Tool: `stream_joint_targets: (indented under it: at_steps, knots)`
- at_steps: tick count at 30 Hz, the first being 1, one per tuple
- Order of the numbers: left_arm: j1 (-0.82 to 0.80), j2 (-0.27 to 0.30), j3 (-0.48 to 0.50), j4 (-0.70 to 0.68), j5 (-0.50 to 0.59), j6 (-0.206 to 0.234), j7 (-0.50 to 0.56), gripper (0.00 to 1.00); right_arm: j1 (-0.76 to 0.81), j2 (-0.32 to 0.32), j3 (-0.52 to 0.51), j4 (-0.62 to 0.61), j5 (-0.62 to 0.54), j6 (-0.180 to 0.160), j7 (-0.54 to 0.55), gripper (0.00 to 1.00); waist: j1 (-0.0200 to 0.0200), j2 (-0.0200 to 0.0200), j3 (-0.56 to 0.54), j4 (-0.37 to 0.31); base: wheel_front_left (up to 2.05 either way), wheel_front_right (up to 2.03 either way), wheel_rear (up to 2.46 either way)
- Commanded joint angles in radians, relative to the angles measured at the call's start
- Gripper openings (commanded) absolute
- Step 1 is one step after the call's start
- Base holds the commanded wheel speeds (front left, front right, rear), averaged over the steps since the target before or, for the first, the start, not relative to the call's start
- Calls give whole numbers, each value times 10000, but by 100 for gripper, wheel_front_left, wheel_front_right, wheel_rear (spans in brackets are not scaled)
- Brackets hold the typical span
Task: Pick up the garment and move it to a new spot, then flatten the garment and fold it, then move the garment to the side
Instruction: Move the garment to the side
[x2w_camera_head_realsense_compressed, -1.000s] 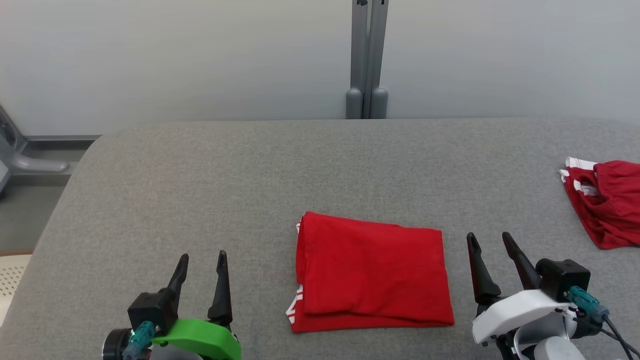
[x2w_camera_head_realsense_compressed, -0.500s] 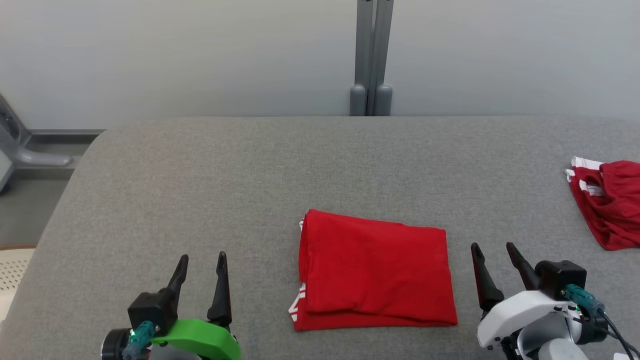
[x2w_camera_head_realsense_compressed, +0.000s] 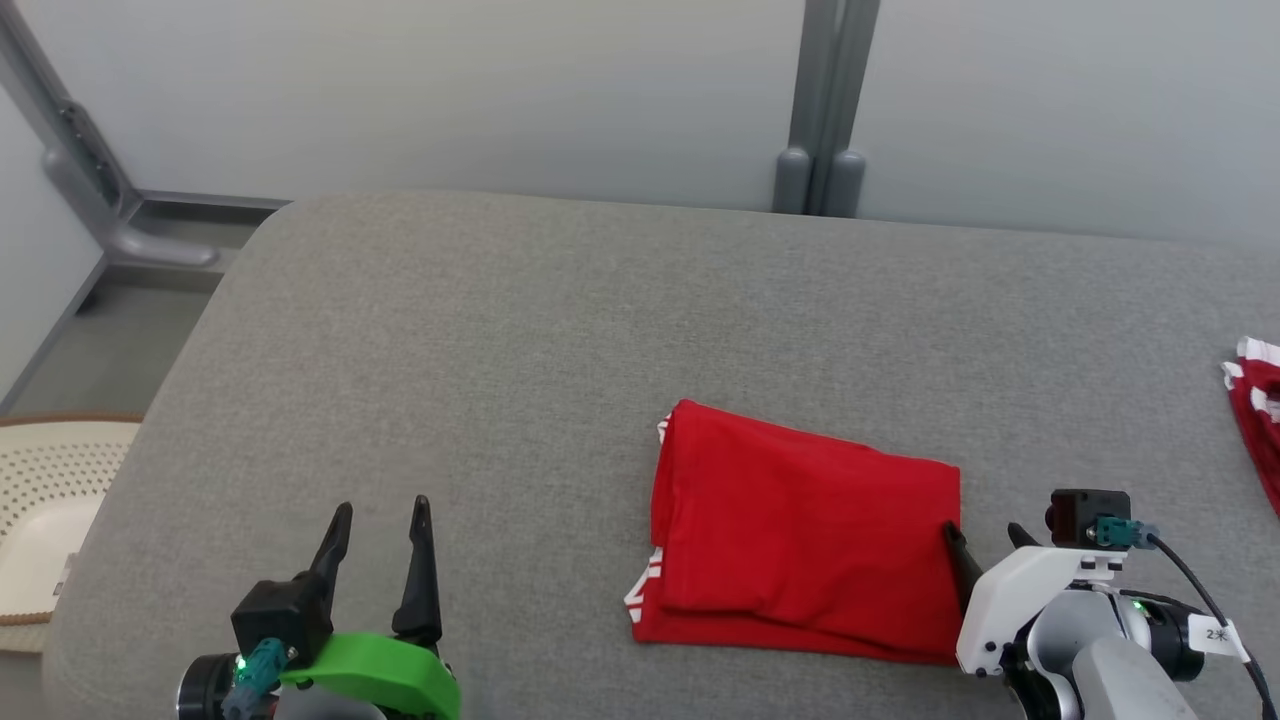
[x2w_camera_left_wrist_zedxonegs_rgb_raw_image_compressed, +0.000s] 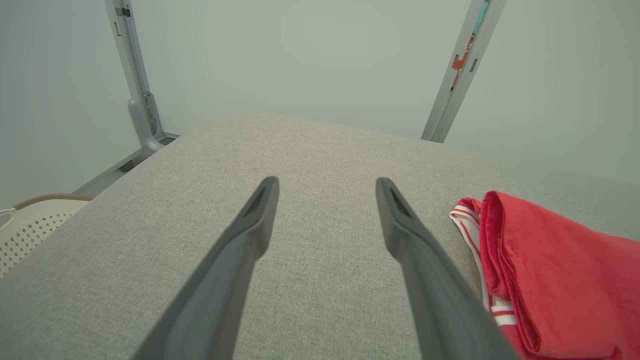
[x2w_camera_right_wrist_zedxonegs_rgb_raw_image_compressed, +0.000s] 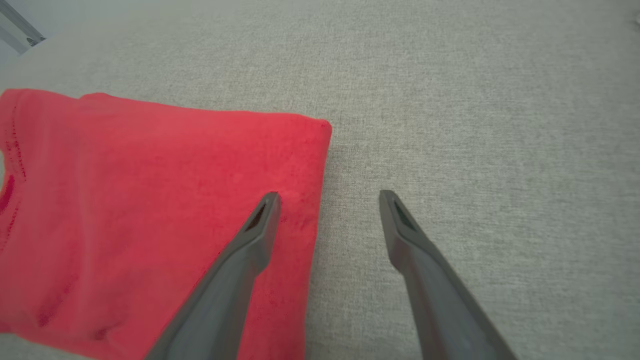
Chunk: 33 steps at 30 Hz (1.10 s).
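Grey padded tabletop runs back to a pale wall with a grey post. At the far right edge a second red cloth is cut off, so I can make out only a strip of it with white trim. A cream basket off the table's left corner is also cropped.

From the head view the right gripper is mostly hidden behind its own white wrist, with just the two dark tips poking out. The right wrist view is clearer: its jaws stand apart, and the right-hand edge of the folded red garment falls between them. One finger lies over the cloth, the other over bare table. Whether the finger over the cloth presses into it, I cannot tell.

The left gripper has its jaws spread too, with nothing between them but grey fabric. The garment lies well off to that gripper's right, its white-striped trim peeking out of the folded edge nearest those jaws.
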<state>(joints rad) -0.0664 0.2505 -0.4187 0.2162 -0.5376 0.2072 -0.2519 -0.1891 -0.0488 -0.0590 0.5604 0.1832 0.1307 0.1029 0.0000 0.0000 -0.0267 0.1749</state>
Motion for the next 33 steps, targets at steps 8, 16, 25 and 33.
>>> stream_joint_targets:
  at_steps: [8, 16, 25, 33]
  knots:
    - [207, 184, 90, -122, -33, 96, -5, 100, -465, -27, 195, 1168, 240, -3, 850, 100, 0, 0, 472, 835, 0, 0, 0]
    - [303, 291, -55, -210, 91, 132, 52, 100, -825, -102, 383, 1422, 31, -3, 851, 0, 0, 0, 499, 433, 0, 0, 0]
    - [179, -28, -435, -262, 214, 83, 42, 100, -1491, -931, -14, 883, -393, -12, 755, 0, 0, 0, 836, -1713, 0, 0, 0]
    - [-488, -221, -653, -32, 383, -143, -24, 100, -2062, -1566, -492, -27, -662, -10, 1025, 0, 0, 0, 1482, -3950, 0, 0, 0]
